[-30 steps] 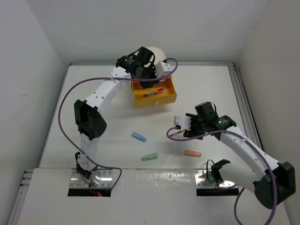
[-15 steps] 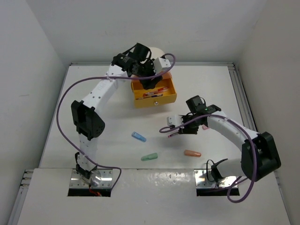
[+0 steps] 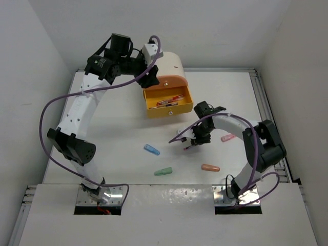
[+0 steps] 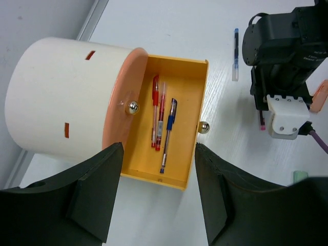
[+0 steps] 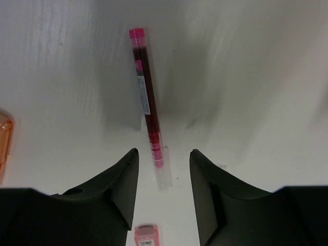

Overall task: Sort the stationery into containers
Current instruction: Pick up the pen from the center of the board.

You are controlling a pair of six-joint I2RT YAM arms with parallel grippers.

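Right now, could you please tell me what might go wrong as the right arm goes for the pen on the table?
1. The right end effector straddles only the clear end of the red pen, which lies flat on the table. If it closes there, the pen may pivot or slip out.
2. The left end effector hangs open over the yellow drawer. Bringing the pen there could crowd the two arms together.

Shiny metal knob point(image 4: 204, 127) on smooth matt yellow drawer point(image 4: 179, 60); translucent plastic pen point(image 5: 146, 102).
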